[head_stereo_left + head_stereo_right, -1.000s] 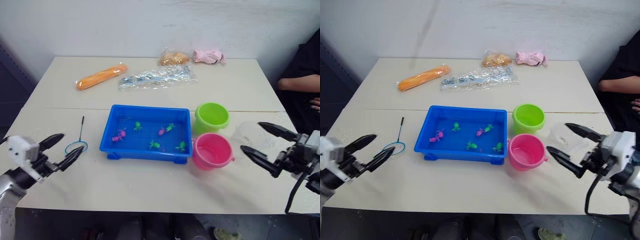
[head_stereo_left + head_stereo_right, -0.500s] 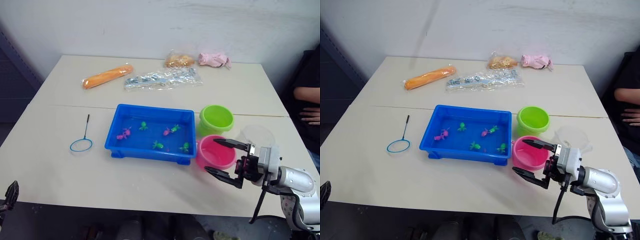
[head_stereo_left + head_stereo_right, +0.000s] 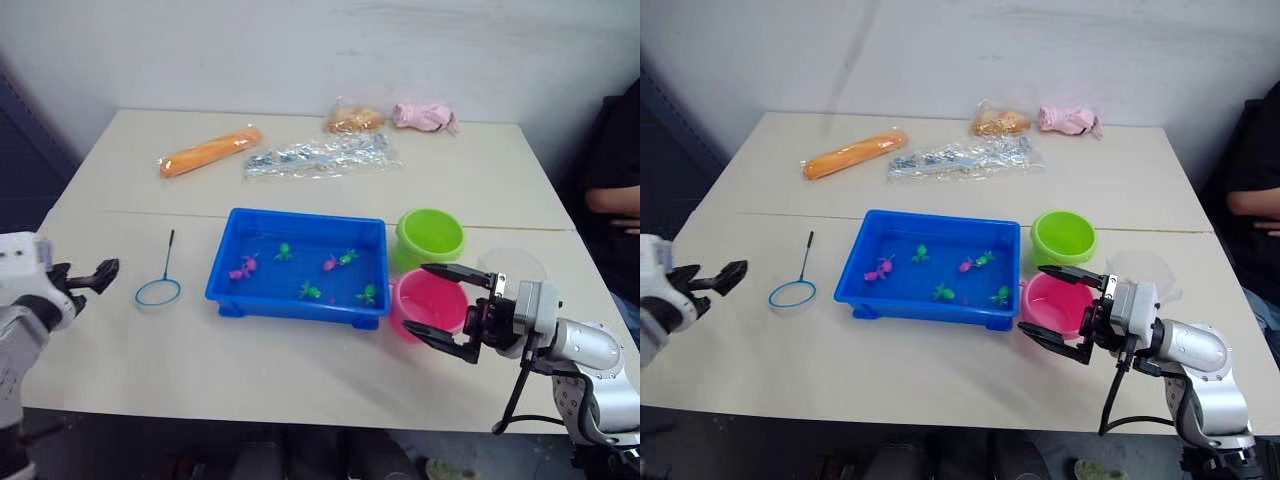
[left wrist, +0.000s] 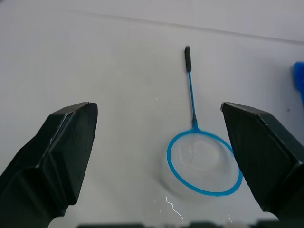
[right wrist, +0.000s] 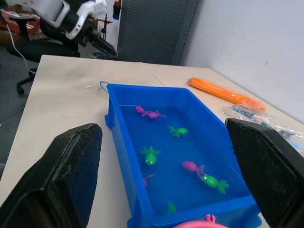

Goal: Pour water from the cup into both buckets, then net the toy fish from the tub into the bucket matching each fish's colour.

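Note:
The blue tub [image 3: 300,216] sits mid-table holding water and several toy fish, green [image 3: 310,291] and pink [image 3: 240,270]. Just right of it stand the lime green bucket [image 3: 430,235] and, nearer, the pink bucket [image 3: 430,298]. The clear cup [image 3: 1140,266] stands right of the buckets, behind my right wrist. Left of the tub the net [image 3: 158,292] lies flat on the table. My right gripper [image 3: 415,300] is open, its fingers spread across the pink bucket's near side. My left gripper [image 4: 156,109] is open and empty, a short way left of the net [image 4: 204,164].
At the back of the table lie an orange roll [image 3: 207,152], a clear plastic bag [image 3: 318,155], a small bag of brown items [image 3: 352,118] and a pink item [image 3: 422,114]. A person's arm [image 3: 612,198] rests at the table's right edge.
My right gripper has moved left from beside the cup to the pink bucket, staying open. My left gripper moved sideways and ended a little lower, left of the net. The camera shifted.

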